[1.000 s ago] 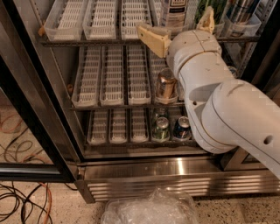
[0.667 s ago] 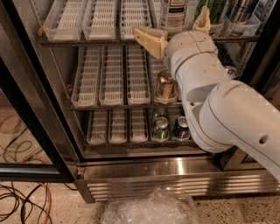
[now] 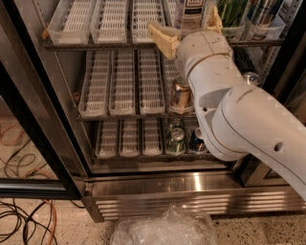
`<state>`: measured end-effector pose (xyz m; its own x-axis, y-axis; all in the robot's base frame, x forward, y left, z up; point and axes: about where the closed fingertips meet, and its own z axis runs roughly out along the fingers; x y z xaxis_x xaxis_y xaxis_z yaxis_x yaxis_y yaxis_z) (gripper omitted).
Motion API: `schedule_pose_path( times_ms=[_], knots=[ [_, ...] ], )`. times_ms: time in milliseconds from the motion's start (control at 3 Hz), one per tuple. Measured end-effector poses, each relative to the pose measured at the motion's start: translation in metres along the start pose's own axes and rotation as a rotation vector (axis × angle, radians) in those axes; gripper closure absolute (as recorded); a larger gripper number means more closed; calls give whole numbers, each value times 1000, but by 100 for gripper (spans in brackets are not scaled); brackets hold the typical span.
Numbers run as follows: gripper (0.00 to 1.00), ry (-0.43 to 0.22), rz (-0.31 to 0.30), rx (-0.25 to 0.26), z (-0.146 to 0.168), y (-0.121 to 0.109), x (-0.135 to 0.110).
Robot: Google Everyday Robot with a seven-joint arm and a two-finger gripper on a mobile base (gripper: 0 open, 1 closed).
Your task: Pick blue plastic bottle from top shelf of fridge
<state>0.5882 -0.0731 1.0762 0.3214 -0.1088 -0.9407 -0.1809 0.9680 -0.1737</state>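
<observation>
The blue plastic bottle (image 3: 190,13) stands on the top shelf (image 3: 95,46) of the fridge (image 3: 191,184), cut off by the upper edge of the view; its pale label with a dark panel shows. My gripper (image 3: 184,20) is open in front of it. One tan finger (image 3: 161,37) reaches out to the bottle's left and the other (image 3: 214,18) lies at its right. The white arm (image 3: 239,115) covers the shelves' right part.
A green bottle (image 3: 232,12) stands right of the blue one. White lane trays (image 3: 112,21) line the racks. Cans (image 3: 180,93) (image 3: 176,139) sit on the lower racks. The black door frame (image 3: 28,119), floor cables (image 3: 24,215) and a crumpled plastic bag (image 3: 165,229) are near.
My gripper has edged slightly to the left, closer to the top shelf and the bottle. Its fingers stay spread.
</observation>
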Motion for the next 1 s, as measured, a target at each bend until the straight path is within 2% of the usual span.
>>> schedule_pose_path(
  times_ms=[667,1000],
  knots=[
    [18,-12,10,27,7,0,2],
    [18,-17,32,60,9,-3,4]
  ],
)
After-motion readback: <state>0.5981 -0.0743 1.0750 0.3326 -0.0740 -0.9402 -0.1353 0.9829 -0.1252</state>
